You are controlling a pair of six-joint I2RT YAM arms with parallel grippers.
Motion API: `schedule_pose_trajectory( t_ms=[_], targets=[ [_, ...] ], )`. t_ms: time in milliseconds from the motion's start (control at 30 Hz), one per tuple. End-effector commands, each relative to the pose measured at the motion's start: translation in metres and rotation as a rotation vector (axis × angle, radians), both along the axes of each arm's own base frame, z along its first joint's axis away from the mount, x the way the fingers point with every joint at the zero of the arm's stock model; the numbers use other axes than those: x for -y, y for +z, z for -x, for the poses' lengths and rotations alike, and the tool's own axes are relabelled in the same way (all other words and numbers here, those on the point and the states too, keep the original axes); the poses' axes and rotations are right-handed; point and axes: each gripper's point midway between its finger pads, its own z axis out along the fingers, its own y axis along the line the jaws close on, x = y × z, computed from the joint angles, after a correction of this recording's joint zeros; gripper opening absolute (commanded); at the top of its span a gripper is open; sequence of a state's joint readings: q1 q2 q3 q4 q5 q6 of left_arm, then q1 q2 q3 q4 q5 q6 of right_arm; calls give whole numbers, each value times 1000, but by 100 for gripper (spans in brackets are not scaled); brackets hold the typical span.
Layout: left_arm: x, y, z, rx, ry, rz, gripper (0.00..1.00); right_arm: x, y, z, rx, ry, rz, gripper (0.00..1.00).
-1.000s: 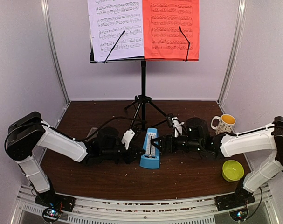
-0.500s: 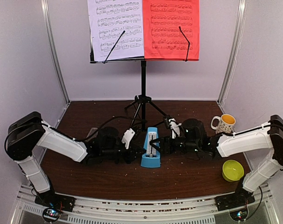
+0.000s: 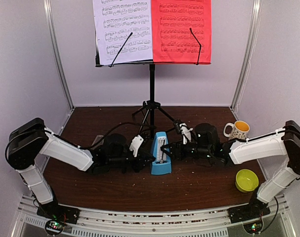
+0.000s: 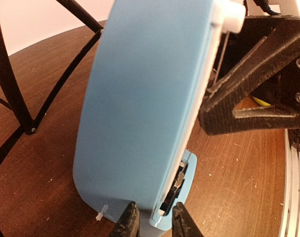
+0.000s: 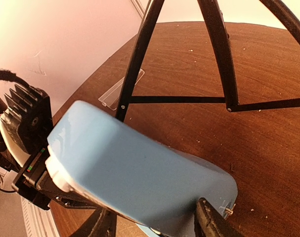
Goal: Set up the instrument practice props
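Music stand [image 3: 151, 84] stands at the rear of the bench [image 3: 189, 190], white sheet [image 3: 122, 29] and red sheet [image 3: 182, 29] on it. Metronome [image 3: 160, 155] sits mid-bench, near the tripod legs. Left fingers [image 4: 129, 222] grasp its base lip. Right fingers [image 5: 209, 219] straddle its body; I cannot tell if they are clamped. My worry: an uneven squeeze topples it.

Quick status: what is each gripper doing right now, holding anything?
Left gripper: shut on the metronome, at its base edge.
Right gripper: fingers either side of the metronome; grip cannot be told.
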State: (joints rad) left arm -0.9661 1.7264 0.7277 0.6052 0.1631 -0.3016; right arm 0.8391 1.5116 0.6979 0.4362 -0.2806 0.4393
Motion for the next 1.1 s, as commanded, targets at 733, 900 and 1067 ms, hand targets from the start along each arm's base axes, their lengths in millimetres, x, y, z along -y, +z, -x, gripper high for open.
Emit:
schedule_pose_trajectory(
  t_ms=[733,900,1067],
  targets=[
    [9,19,-8,51,13,54,24,-1,19,16,17,26,-83,64],
    [4,24,-7,63,22,61,26,-1,19,10,19,-41,-42,74],
    [-3,31,-5,72,41,80,41,-1,23,14,57,-112,13,88]
  ],
)
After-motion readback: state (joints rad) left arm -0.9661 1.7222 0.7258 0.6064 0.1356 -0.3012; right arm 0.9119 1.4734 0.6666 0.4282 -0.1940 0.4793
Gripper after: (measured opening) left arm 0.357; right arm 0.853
